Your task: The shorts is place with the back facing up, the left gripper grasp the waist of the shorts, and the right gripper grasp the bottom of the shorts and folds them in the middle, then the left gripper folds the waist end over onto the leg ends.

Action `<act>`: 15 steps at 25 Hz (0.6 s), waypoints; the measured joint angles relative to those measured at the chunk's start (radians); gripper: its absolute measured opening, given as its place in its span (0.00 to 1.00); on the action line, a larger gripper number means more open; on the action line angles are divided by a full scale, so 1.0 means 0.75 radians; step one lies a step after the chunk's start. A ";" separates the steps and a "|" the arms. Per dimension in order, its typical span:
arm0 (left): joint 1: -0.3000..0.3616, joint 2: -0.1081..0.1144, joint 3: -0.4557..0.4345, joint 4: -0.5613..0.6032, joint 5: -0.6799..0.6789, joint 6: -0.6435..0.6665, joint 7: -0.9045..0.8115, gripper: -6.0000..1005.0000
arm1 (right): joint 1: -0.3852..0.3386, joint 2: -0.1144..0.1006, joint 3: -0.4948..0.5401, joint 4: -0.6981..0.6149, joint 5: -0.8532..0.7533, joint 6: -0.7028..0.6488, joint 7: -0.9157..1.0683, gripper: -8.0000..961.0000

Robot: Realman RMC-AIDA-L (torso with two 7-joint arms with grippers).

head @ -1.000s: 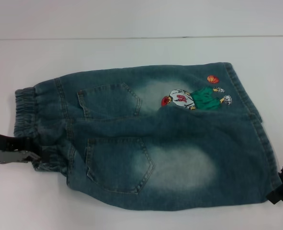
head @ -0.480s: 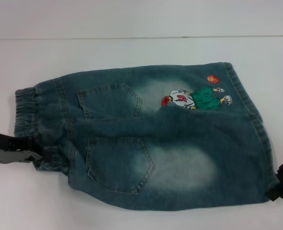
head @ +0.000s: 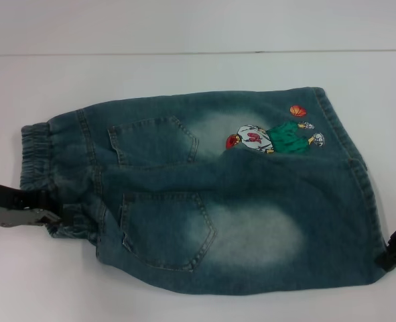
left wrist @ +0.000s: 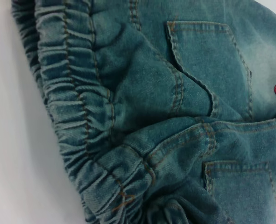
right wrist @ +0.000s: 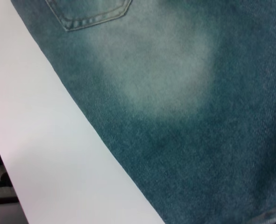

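So my left gripper (head: 50,218) is down at the near corner of the waist (head: 40,161), fabric bunched up around the tips, but I honestly can't tell how wide the jaws are or if they've got hold of it. My right gripper (head: 393,258) sits at the near corner of the leg ends (head: 358,174), same story there. That's one end each so I can lift the near edge over. The shorts (head: 204,194) lie flat on the white table (head: 184,74), pockets up, waist on my left.
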 joint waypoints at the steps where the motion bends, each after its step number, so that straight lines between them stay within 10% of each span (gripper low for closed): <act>1: -0.001 0.000 0.000 0.000 0.000 0.000 0.000 0.09 | -0.001 0.000 0.002 0.000 0.000 0.004 0.000 0.28; 7: -0.001 0.005 -0.006 0.000 0.000 0.005 -0.003 0.09 | -0.012 0.004 0.008 0.004 0.012 0.040 -0.001 0.03; 15: 0.011 0.047 -0.144 0.003 -0.078 0.034 0.000 0.10 | -0.081 -0.064 0.237 0.002 0.273 0.048 -0.066 0.01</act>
